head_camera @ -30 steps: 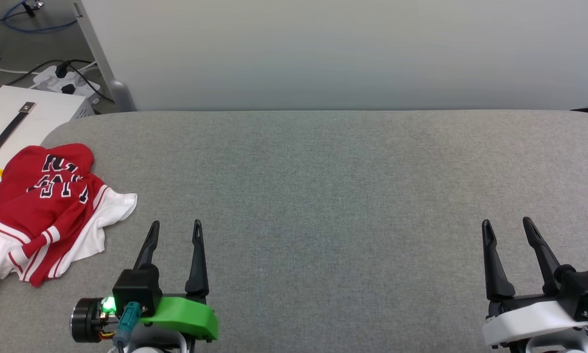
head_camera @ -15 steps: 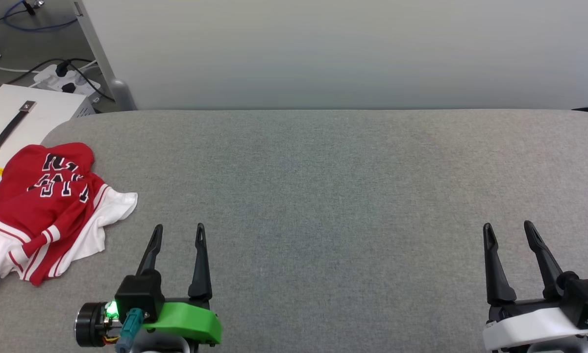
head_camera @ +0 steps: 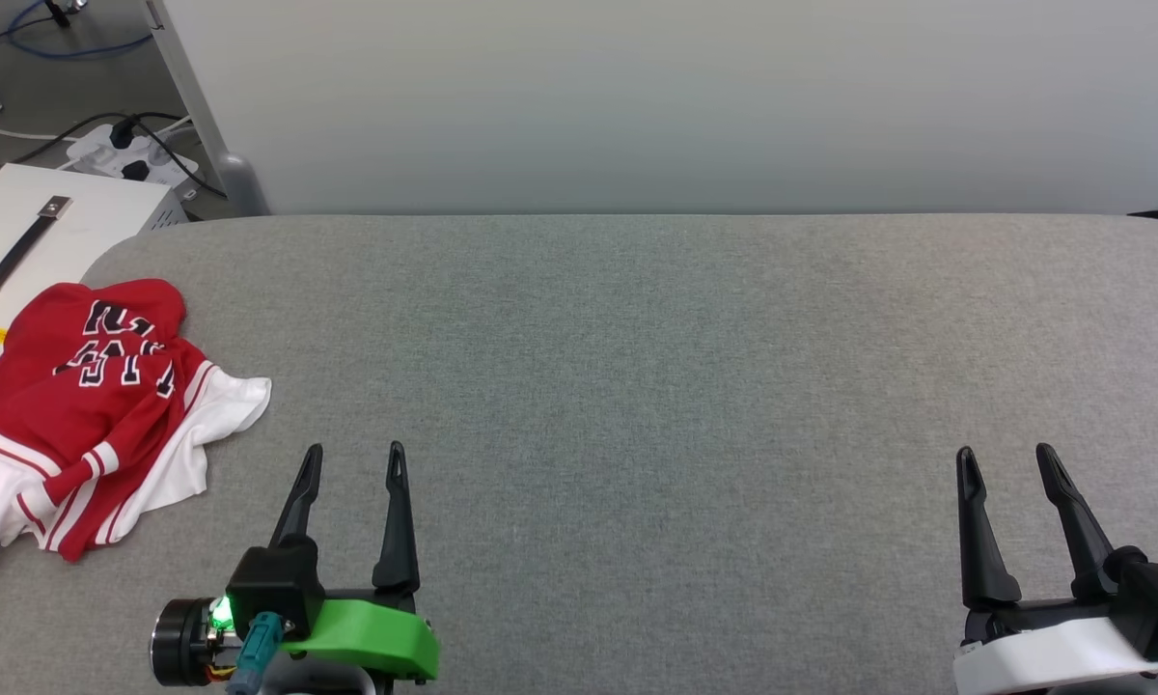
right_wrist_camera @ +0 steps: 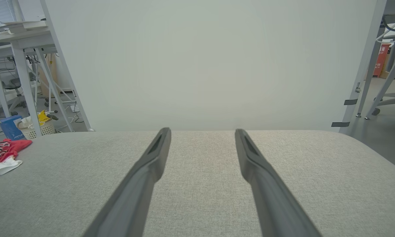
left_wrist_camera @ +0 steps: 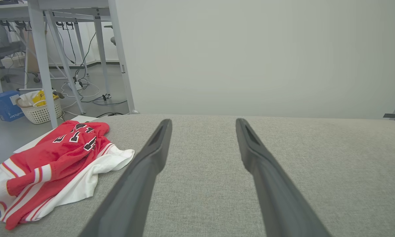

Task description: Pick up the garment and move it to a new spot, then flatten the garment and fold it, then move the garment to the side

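The garment, a red shirt with white sleeves, striped trim and black lettering, lies crumpled at the far left edge of the grey table. It also lies at the left in the left wrist view and small at the far left in the right wrist view. My left gripper stands open over bare cloth, just right of the garment and apart from it. My right gripper stands open at the lower right, nothing between its fingers.
A white panel rises behind the table's far edge. A white box with a strap handle, a power strip and cables lie on the floor past the table's left corner. Desk legs, a blue box and a white basket stand beyond.
Both grippers have drawn back a little toward the near edge, staying open. The garment has not moved.
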Robot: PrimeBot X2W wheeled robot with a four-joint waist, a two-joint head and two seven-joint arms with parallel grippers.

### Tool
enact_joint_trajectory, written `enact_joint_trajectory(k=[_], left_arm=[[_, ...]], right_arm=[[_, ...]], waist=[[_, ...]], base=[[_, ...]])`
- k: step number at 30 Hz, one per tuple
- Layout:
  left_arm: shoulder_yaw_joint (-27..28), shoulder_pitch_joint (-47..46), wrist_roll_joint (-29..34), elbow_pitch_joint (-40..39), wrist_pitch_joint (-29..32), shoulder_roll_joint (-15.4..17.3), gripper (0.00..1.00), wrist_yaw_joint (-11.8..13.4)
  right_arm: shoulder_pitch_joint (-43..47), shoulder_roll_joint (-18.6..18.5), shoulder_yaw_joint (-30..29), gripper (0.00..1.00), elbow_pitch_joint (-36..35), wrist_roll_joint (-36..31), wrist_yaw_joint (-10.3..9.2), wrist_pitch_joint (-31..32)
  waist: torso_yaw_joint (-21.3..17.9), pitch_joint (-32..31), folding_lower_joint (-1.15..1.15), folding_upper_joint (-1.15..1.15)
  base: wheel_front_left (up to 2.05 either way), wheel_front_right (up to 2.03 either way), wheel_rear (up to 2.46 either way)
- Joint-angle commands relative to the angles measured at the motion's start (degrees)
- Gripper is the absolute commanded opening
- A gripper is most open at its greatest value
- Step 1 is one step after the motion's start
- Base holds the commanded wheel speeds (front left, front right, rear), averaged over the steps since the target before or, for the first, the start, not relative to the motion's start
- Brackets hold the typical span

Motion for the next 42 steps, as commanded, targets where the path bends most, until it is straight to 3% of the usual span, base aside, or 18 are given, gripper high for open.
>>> enact_joint_trajectory(k=[1, 24, 31, 42], left_arm=[[0.01, 0.64, 0.13, 0.09, -0.35, -0.28, 1.0, 0.43], [-0.01, 0.12, 1.07, 0.6, -0.35, -0.28, 1.0, 0.79], [0.73, -0.52, 0.56, 0.4, -0.35, -0.28, 1.0, 0.93], [2.49, -1.14, -0.64, 0.26, -0.35, -0.28, 1.0, 1.28]], right_arm=[[0.5, -0.07, -0.1, 1.0, -0.03, 0.21, -0.05, -0.39], [0.55, -0.07, 0.18, 1.0, 1.2, -0.53, -0.05, -0.39], [0.11, -0.07, 0.53, 1.0, 1.08, -0.95, -0.05, -0.39], [-0.52, -0.07, 0.98, 1.0, 0.61, -1.89, -0.05, -0.39]], waist=[[-0.03, 0.05, 0.0, 0.0], [1.66, 0.59, 0.0, 0.0], [4.6, 1.66, 0.0, 0.0], [12.54, 3.38, 0.0, 0.0]], base=[[0.0, 0.0, 0.0], [0.0, 0.0, 0.0], [0.0, 0.0, 0.0], [0.0, 0.0, 0.0]])
